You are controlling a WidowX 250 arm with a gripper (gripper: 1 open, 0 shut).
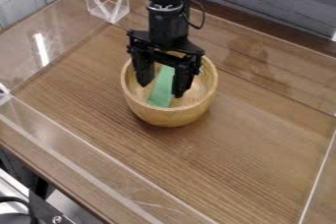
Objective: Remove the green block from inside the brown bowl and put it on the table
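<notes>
A light tan brown bowl (pixel 168 110) rests on the table (pixel 250 159) near its middle. Inside it lies the green block (pixel 164 88), a bright green bar leaning from the bowl's floor up toward the far rim. My gripper (pixel 163 79) points straight down into the bowl, open wide, with one black finger on each side of the block. The fingertips (pixel 140 83) sit below the rim. From this angle I cannot tell whether they touch the block.
Clear plastic walls (pixel 53 51) line the table's edges, with a folded clear piece (pixel 108 4) at the back left. A grey plank wall runs behind the table. Bare wood-grain surface spreads to the right and front of the bowl.
</notes>
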